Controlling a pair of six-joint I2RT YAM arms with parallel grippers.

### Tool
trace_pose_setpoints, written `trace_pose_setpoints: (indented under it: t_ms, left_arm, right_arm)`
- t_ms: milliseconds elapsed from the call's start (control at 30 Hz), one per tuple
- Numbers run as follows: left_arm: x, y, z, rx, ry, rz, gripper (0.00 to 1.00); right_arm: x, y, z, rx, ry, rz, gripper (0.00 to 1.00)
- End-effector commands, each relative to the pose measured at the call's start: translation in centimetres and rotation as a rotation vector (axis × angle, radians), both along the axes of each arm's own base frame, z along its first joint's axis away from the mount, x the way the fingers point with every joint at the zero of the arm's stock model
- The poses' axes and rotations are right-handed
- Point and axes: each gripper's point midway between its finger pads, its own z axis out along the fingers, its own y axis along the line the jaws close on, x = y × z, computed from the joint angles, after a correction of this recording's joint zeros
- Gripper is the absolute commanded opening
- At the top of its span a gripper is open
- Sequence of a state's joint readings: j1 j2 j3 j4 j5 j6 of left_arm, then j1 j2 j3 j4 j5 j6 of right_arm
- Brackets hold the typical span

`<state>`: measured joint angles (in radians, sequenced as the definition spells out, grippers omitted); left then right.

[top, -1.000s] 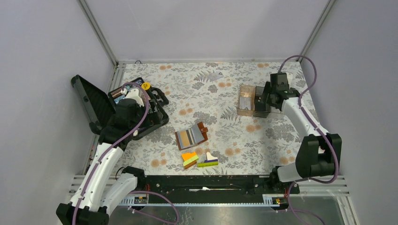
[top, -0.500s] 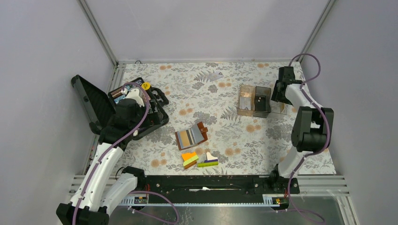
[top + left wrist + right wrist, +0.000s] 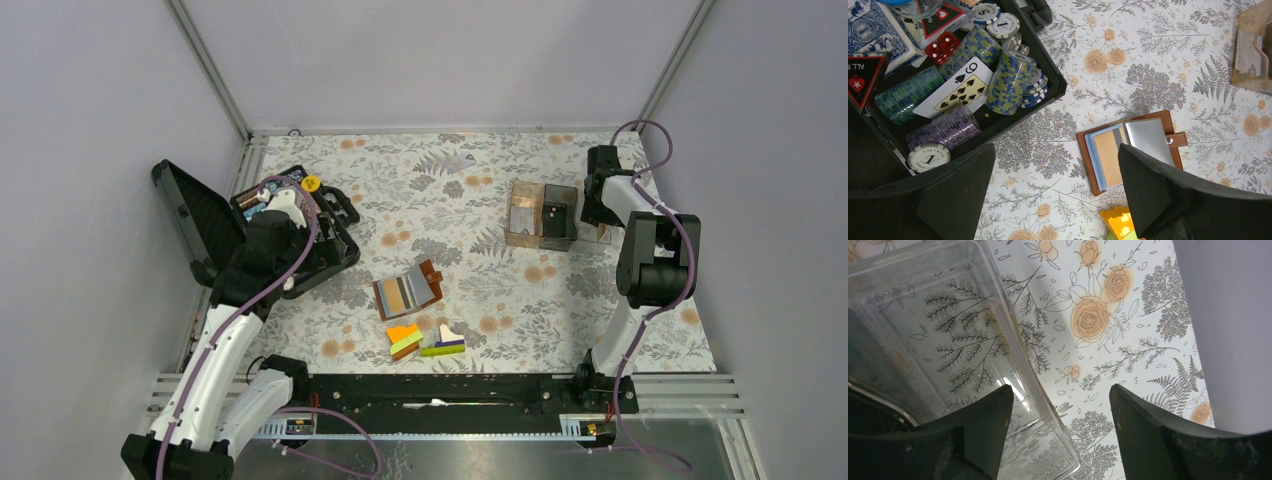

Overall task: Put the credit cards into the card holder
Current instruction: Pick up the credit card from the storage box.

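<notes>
Nearest the arm bases: coloured blocks point(image 3: 425, 340), not task items.

Just beyond, mid-table: the card holder point(image 3: 408, 290) lies open and flat. Its long axis runs approx. left-right w/ a slight tilt, snap tab at the far-right end. Cards point(image 3: 1147, 141) in grey, tan and bluish show on its inner face. Can't tell whether they are slotted or only resting there.

Further out, left side: your left gripper point(image 3: 1052, 165) hangs over the black case point(image 3: 330, 250), fingers spread wide, nothing held. The holder sits to its right and nearer the bases.

Far right: your right gripper point(image 3: 1061, 395) has its fingers apart, empty, astride the wall of the clear box point(image 3: 948, 340), well apart from the holder.

Judgement: of the 2 arms, the left is nearer.
</notes>
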<state>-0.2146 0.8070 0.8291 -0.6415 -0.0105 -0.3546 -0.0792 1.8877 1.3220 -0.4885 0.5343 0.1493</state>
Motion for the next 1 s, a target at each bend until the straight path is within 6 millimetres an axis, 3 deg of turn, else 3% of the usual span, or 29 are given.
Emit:
trace_pose_setpoints:
  t_ms: [0, 333, 967]
  left_arm:
    - [0.5, 0.1, 0.8, 0.002, -0.037, -0.005, 0.99]
    - [0.6, 0.2, 0.9, 0.001, -0.040, 0.001, 0.99]
    - [0.4, -0.4, 0.8, -0.023, -0.034, -0.028, 0.99]
  right_arm:
    - [0.6, -1.6, 2.7, -0.090, -0.036, -0.034, 0.77]
    - [0.7, -1.8, 3.6, -0.107, -0.049, -0.042, 0.71]
    - [1.5, -0.3, 4.4, -0.013, -0.103, 0.003, 0.35]
